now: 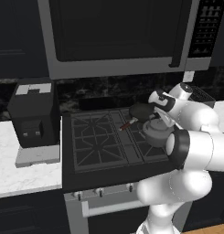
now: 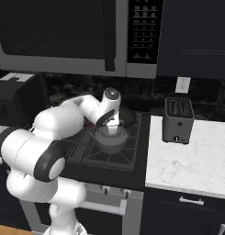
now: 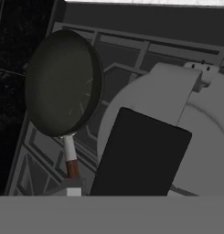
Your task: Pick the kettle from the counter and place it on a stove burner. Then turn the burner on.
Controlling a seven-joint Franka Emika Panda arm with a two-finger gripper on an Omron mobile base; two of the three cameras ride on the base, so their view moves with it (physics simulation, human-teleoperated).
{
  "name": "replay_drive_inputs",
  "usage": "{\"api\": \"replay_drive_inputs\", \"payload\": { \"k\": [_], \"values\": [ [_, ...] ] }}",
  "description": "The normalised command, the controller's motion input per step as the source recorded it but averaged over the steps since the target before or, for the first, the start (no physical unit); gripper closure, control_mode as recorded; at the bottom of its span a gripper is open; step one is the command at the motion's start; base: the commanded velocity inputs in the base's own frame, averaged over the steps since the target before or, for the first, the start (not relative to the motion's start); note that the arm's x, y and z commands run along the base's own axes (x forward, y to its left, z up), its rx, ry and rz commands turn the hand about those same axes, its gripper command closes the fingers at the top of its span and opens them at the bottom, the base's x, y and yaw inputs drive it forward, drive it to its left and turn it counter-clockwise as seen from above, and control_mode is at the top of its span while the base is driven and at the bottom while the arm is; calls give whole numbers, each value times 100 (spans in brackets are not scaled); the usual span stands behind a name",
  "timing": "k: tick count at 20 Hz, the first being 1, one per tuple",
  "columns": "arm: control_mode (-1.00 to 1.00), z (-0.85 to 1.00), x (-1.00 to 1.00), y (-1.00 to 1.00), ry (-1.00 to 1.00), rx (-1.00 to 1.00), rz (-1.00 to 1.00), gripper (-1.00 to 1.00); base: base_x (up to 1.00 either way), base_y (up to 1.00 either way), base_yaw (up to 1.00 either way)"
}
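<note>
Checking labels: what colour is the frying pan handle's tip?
Red, on the round dark frying pan; clearest in hand view.

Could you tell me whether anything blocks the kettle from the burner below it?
Nothing visible does: the kettle sits over the near right stove burner, gripper at its top. The frying pan occupies the burner behind.

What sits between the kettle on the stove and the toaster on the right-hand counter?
Nothing stands between them. In the right base view the kettle rests on a stove burner, and only bare grate and white counter separate it from the toaster.
</note>
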Motion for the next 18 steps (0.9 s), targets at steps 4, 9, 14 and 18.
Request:
{"api": "replay_drive_inputs", "payload": {
  "k": [4,9,14,18],
  "values": [
    [-100,0,0,0,0,0,0,-100,0,0,0],
    [-100,8,0,0,0,0,0,-100,0,0,0],
    [-100,31,-6,0,-9,0,0,-100,0,0,0],
    [-100,34,-28,0,-30,0,0,-100,0,0,0]
  ]
}}
